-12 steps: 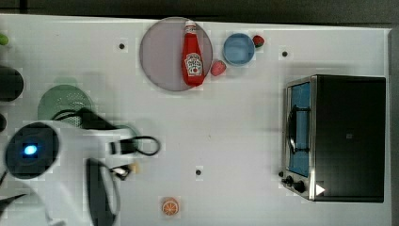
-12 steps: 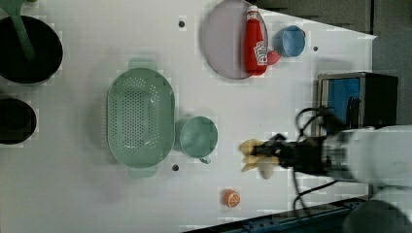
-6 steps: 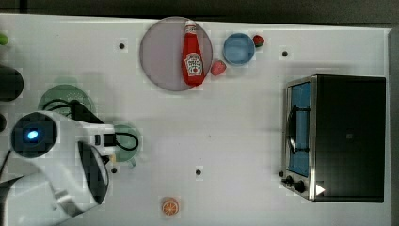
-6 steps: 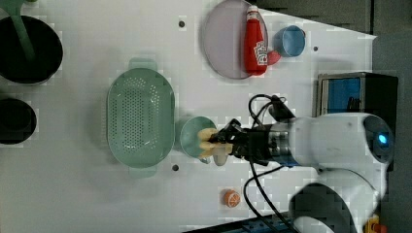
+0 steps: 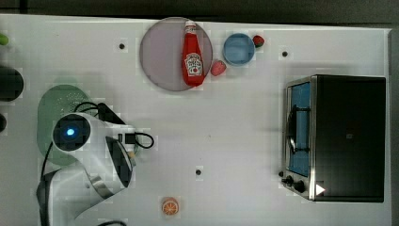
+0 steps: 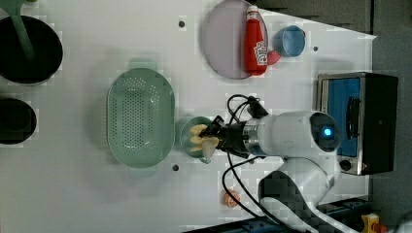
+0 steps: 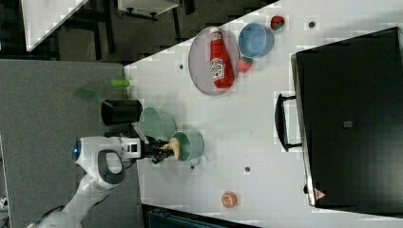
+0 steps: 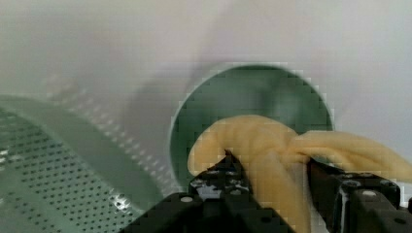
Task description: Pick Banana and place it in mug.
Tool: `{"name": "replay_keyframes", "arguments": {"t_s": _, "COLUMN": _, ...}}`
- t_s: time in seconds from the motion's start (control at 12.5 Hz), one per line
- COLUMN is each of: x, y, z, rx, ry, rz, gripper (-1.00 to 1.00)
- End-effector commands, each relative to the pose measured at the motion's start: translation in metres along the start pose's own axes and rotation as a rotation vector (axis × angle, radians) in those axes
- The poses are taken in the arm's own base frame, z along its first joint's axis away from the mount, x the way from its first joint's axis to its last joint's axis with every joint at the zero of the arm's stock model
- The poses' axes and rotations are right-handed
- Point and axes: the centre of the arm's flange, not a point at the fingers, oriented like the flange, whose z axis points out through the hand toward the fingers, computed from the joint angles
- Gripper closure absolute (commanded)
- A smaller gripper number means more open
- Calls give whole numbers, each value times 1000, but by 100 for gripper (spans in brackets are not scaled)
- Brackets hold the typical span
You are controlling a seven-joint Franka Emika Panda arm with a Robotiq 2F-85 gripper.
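A ketchup bottle [image 5: 193,57] lies on a plate [image 5: 160,54] beside a blue bowl [image 5: 238,49].

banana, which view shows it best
The wrist view: the banana sits large between the gripper fingers, above the mug. Left and right views show it small at the mug; the arm covers it from the top.

Pale yellow banana [image 8: 272,145] over teal-green mug [image 8: 252,92]; pale-green perforated basket [image 6: 140,116]; red ketchup bottle [image 5: 193,59] on mauve-grey plate [image 5: 162,54]; light-blue bowl [image 5: 238,48]; orange slice [image 5: 170,206]; black-and-silver oven [image 5: 348,136]; white arm [image 6: 291,141].
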Motion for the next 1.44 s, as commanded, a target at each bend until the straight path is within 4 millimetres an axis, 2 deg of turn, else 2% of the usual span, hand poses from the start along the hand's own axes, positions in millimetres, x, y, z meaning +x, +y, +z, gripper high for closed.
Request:
{"name": "replay_keyframes", "arguments": {"t_s": 0.08, "x": -2, "y": 0, "z": -8, "rx": 49, "ry": 20, "rz": 57, "gripper": 18}}
{"name": "replay_keyframes", "arguments": {"t_s": 0.24, "x": -1, "y": 2, "z": 5, "rx": 53, "ry": 10, "rz": 61, "gripper": -24}}
{"name": "replay_keyframes", "arguments": {"t_s": 0.48, "x": -1, "y": 0, "z": 3, "rx": 79, "ry": 18, "rz": 61, "gripper": -91}}
{"name": "replay_keyframes", "arguments": {"t_s": 0.56, "x": 0, "y": 0, "z": -1, "rx": 86, "ry": 24, "rz": 61, "gripper": -100}}
{"name": "replay_keyframes", "arguments": {"t_s": 0.72, "x": 5, "y": -1, "z": -23, "rx": 115, "ry": 54, "rz": 69, "gripper": -100}}
{"name": "replay_keyframes", "arguments": {"t_s": 0.88, "x": 16, "y": 3, "z": -63, "rx": 144, "ry": 104, "rz": 89, "gripper": -100}}
{"name": "replay_keyframes", "arguments": {"t_s": 1.12, "x": 25, "y": 16, "z": -145, "rx": 110, "ry": 163, "rz": 125, "gripper": -100}}
{"name": "replay_keyframes", "arguments": {"t_s": 1.28, "x": 33, "y": 34, "z": -205, "rx": 64, "ry": 178, "rz": 177, "gripper": -100}}
{"name": "replay_keyframes", "arguments": {"t_s": 1.44, "x": 54, "y": 59, "z": -265, "rx": 60, "ry": 188, "rz": 225, "gripper": -100}}
